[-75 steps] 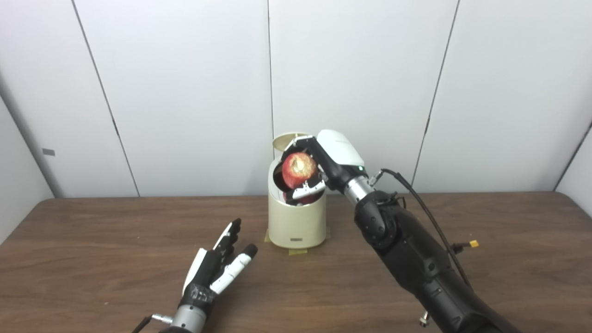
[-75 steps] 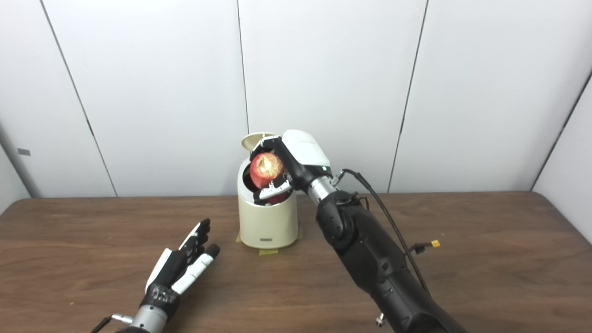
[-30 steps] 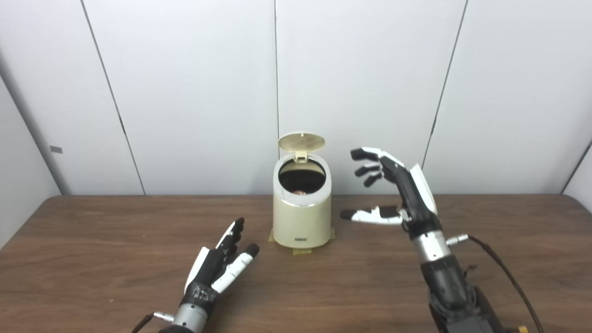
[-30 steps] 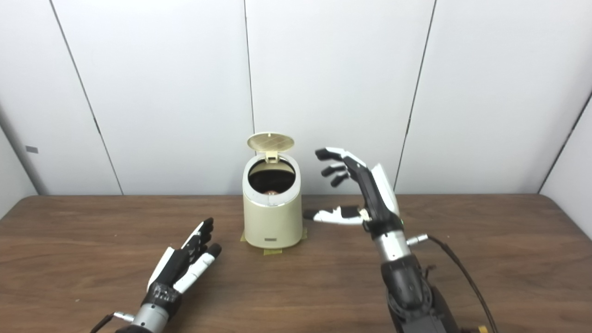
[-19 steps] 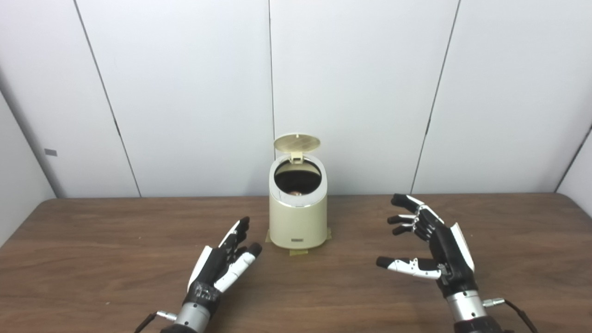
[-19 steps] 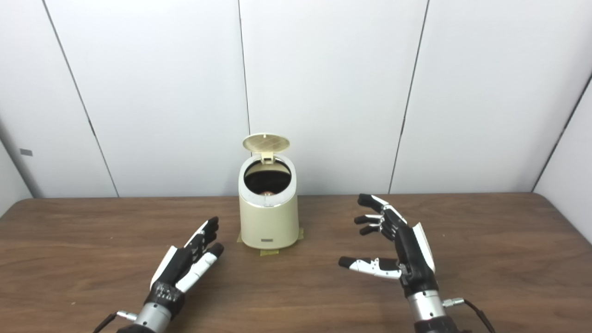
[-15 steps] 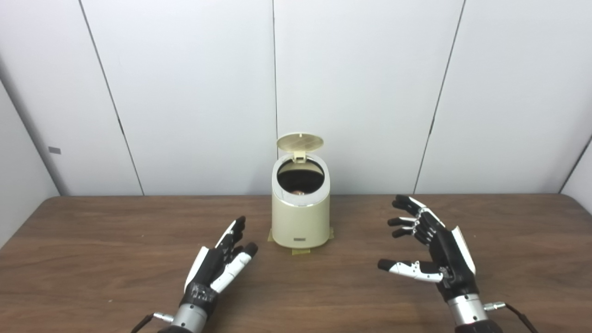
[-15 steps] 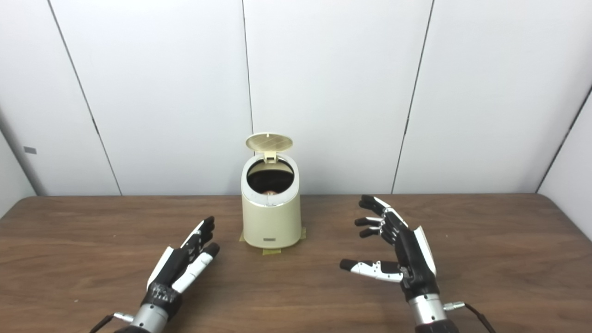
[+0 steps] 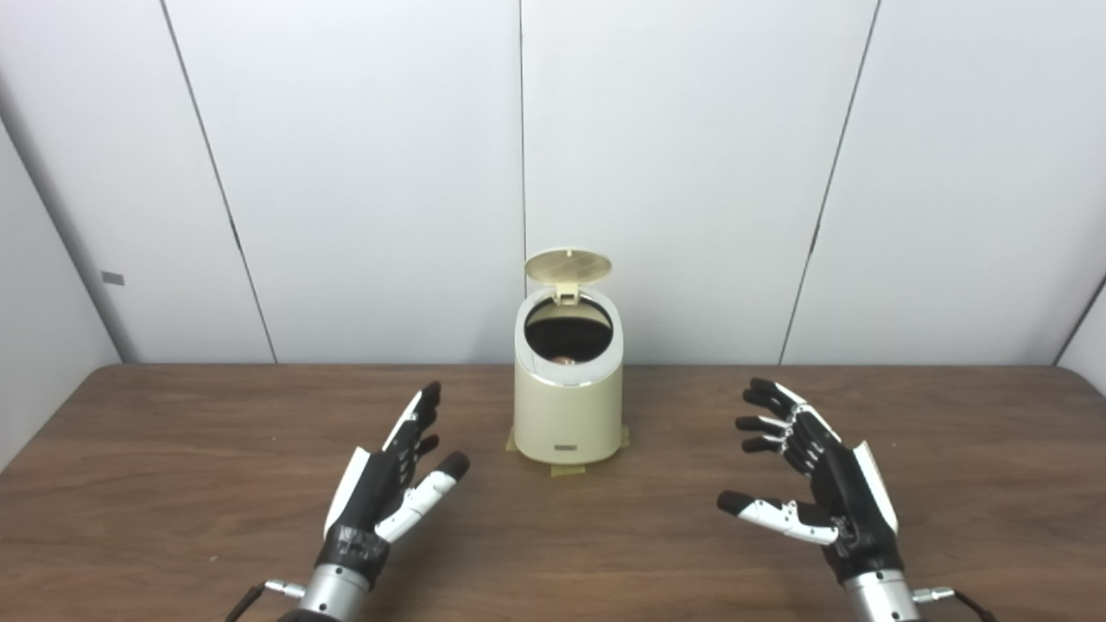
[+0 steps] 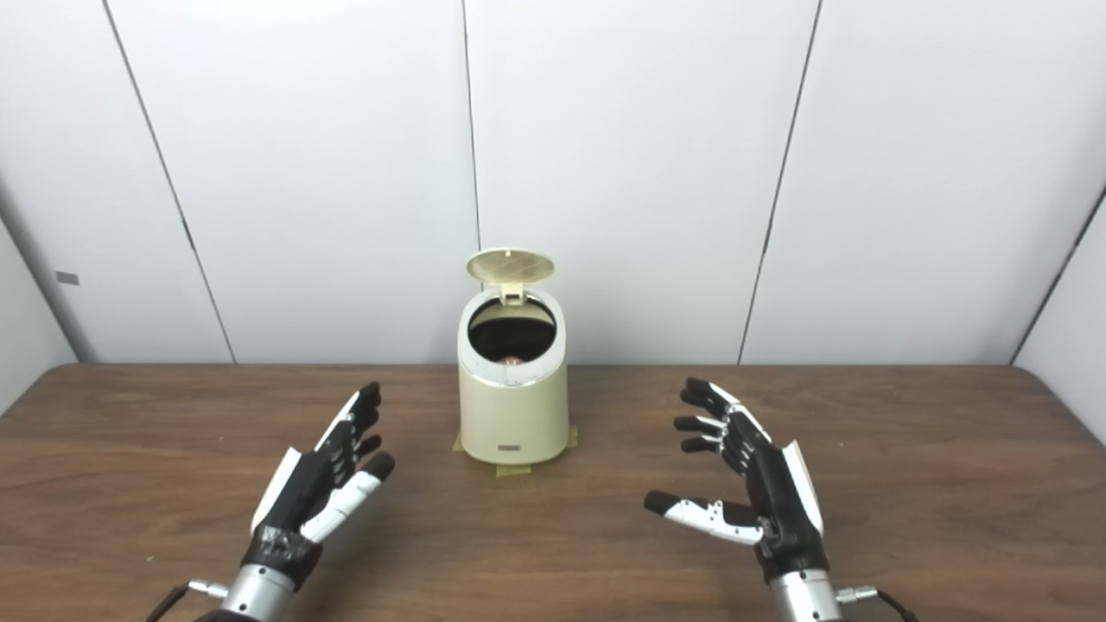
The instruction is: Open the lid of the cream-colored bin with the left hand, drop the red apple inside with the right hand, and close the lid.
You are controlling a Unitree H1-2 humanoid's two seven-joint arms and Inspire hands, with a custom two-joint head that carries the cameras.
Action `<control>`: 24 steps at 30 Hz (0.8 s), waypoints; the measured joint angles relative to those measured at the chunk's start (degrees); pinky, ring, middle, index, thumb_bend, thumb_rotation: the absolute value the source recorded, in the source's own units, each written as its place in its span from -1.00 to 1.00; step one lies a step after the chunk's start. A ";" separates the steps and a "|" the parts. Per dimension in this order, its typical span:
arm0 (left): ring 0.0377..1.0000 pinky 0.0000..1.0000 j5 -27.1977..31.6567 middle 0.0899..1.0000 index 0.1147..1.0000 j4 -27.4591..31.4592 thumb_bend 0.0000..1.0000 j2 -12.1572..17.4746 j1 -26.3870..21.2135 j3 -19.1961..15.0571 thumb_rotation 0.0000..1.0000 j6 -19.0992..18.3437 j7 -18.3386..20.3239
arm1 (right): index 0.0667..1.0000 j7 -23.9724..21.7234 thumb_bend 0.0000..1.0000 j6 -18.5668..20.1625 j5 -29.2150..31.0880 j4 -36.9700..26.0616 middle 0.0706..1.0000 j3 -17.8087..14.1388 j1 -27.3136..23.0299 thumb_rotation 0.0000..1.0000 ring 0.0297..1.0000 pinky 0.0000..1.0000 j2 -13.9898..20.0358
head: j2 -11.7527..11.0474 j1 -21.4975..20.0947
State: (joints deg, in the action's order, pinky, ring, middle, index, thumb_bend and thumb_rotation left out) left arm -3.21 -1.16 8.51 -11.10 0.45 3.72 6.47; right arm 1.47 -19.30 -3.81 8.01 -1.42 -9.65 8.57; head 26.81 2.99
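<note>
Cream-coloured plastic forms the bin [image 9: 568, 406], which stands upright near the back of the wooden counter [image 9: 173, 484], on patches of tape. Its round lid [image 9: 568, 266] is tipped up on the rear hinge, so the dark mouth is exposed. Low inside the opening, a small reddish patch can be made out, taken to be the apple [image 9: 562, 358], though too little of it is shown for certainty. The left hand [image 9: 384, 484] is held low over the counter, in front of the bin and to its left, clear of it; its fingers [image 9: 421, 415] are extended and apart, with nothing grasped. The right hand [image 9: 821, 484] is held to the bin's right, well apart from it, with fingers [image 9: 769, 419] spread and lightly curled around nothing.

With the lid up and the fruit apparently dropped in, the closing step is judged to be still to come. For that, a hand would need to be raised above and behind the lid, and the lid pressed forward and down until seated on the rim, without the light bin being pushed off its tape.
</note>
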 measured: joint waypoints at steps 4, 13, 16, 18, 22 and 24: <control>1.00 0.88 -1.62 1.00 1.00 0.87 0.70 1.38 -4.05 0.15 0.38 0.02 0.16 | 0.64 -0.03 0.71 0.53 0.08 0.09 0.60 -0.11 -0.07 -0.38 0.42 0.25 0.00 | -0.35 0.00; 1.00 0.90 -3.30 1.00 1.00 0.16 0.79 4.60 -17.11 1.93 0.19 -2.71 3.00 | 0.64 -0.18 0.70 0.57 -0.01 0.18 0.59 0.02 -0.22 -0.39 0.42 0.20 -0.08 | -0.53 0.35; 1.00 0.98 -4.45 1.00 1.00 -2.75 0.82 4.66 -20.45 3.26 0.21 -3.85 3.55 | 0.64 -0.17 0.68 0.55 -0.18 0.18 0.59 0.01 -0.31 -0.41 0.42 0.21 -0.41 | -0.70 0.35; 1.00 1.00 -6.02 1.00 1.00 -4.60 0.82 4.90 -22.37 4.52 0.17 -4.86 3.83 | 0.64 -0.16 0.68 0.54 -0.21 0.21 0.60 0.06 -0.36 -0.41 0.42 0.22 -0.59 | -0.79 0.18; 1.00 0.95 -8.75 1.00 1.00 -8.02 0.82 5.62 -25.24 6.24 0.14 -5.23 4.48 | 0.63 -0.12 0.70 0.53 -0.74 0.47 0.59 0.10 -0.45 -0.39 0.41 0.22 -0.69 | -2.11 -0.44; 1.00 0.98 -9.97 1.00 1.00 -10.50 0.80 5.92 -26.85 7.12 0.14 -5.11 4.77 | 0.63 -0.11 0.71 0.53 -0.83 0.51 0.60 0.10 -0.45 -0.40 0.41 0.22 -0.71 | -2.37 -0.70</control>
State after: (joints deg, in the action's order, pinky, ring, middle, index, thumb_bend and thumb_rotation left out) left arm -13.17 -11.66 14.44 -37.95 7.57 -1.39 11.24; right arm 1.37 -18.77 -4.64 8.52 -1.32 -10.11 7.86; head 24.43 2.29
